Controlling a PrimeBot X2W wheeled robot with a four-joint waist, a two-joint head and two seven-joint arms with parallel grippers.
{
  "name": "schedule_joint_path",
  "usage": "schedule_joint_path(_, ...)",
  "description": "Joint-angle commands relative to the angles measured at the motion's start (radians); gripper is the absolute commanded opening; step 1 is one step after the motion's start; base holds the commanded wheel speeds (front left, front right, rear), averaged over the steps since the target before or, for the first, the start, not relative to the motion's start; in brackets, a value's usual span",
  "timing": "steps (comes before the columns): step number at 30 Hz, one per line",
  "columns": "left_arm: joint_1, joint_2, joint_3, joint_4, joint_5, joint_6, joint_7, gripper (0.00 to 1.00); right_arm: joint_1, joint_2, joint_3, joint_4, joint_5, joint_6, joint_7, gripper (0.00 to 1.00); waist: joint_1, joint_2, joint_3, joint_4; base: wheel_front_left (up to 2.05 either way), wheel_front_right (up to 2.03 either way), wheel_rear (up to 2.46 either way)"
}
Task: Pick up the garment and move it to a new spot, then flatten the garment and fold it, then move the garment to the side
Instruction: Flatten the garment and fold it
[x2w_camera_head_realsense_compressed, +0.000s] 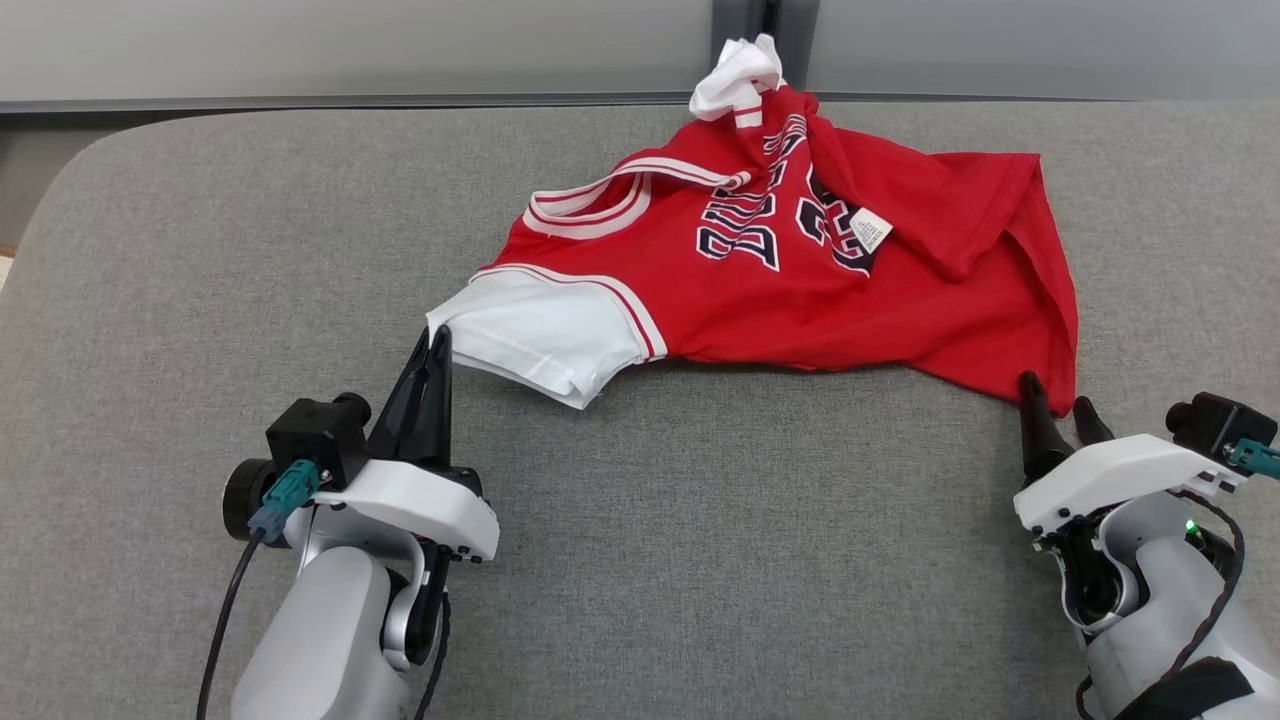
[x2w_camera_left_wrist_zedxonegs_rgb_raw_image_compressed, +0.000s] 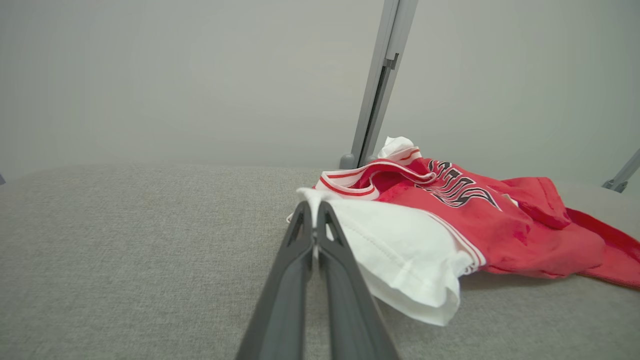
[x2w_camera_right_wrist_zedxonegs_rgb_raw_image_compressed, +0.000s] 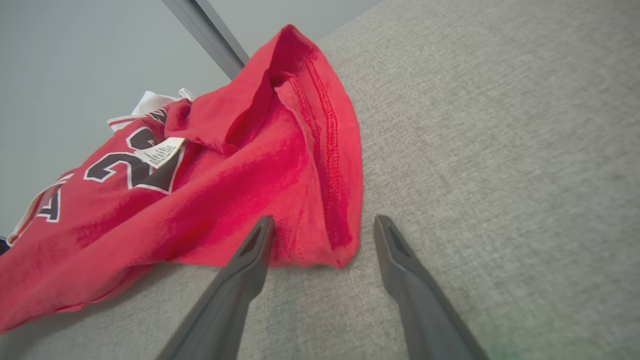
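Observation:
The garment (x2w_camera_head_realsense_compressed: 800, 290) is a red jersey with white sleeves and dark lettering, lying crumpled on the grey padded surface (x2w_camera_head_realsense_compressed: 640, 520). One white sleeve (x2w_camera_left_wrist_zedxonegs_rgb_raw_image_compressed: 400, 245) points toward my left gripper (x2w_camera_head_realsense_compressed: 437, 335), whose fingers are shut on that sleeve's corner; in the left wrist view the left gripper (x2w_camera_left_wrist_zedxonegs_rgb_raw_image_compressed: 314, 205) has white cloth showing on both sides of the tips. My right gripper (x2w_camera_head_realsense_compressed: 1057, 395) stands open at the garment's near right corner. In the right wrist view the red hem corner (x2w_camera_right_wrist_zedxonegs_rgb_raw_image_compressed: 342, 240) lies between the tips of the right gripper (x2w_camera_right_wrist_zedxonegs_rgb_raw_image_compressed: 322, 222), which rest low over the surface.
The grey surface has a rounded far-left corner (x2w_camera_head_realsense_compressed: 90, 160) and ends at a back edge below a pale wall. A grey metal post (x2w_camera_head_realsense_compressed: 745, 20) stands behind the garment, where the other white sleeve (x2w_camera_head_realsense_compressed: 738, 75) bunches up. Bare surface stretches in front of the garment.

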Motion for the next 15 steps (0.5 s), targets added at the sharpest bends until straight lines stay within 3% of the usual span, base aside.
schedule_joint_path(1, 0.005, 0.003, 0.000, -0.007, -0.003, 0.001, 0.000, 0.00, 0.001, 0.001, -0.002, 0.016, 0.012, 0.000, 0.008, 1.00, -0.0001, 0.0000, 0.001, 0.001, 0.00, 0.00, 0.00)
schedule_joint_path(8, 0.005, 0.003, -0.011, -0.014, -0.010, 0.009, 0.000, 0.00, -0.022, -0.005, 0.001, 0.067, 0.049, 0.000, 0.003, 1.00, -0.0001, 0.0000, 0.003, 0.003, 0.00, 0.00, 0.00)
schedule_joint_path(9, 0.004, 0.003, -0.012, -0.014, -0.012, 0.010, 0.000, 0.00, -0.023, -0.005, 0.006, 0.070, 0.055, 0.000, 0.004, 0.57, -0.0001, 0.0000, 0.003, 0.003, 0.00, 0.00, 0.00)
schedule_joint_path(11, 0.004, 0.003, -0.013, -0.012, -0.014, 0.011, 0.000, 0.00, -0.025, -0.004, 0.015, 0.073, 0.062, 0.000, 0.003, 0.00, -0.0001, 0.0000, -0.001, 0.003, 0.00, 0.00, 0.00)
schedule_joint_path(15, 0.009, 0.004, -0.006, -0.019, -0.017, 0.012, 0.000, 0.00, -0.022, -0.018, 0.033, 0.046, 0.077, 0.000, -0.025, 0.00, -0.0001, 0.0000, -0.016, 0.001, 0.00, 0.00, 0.00)
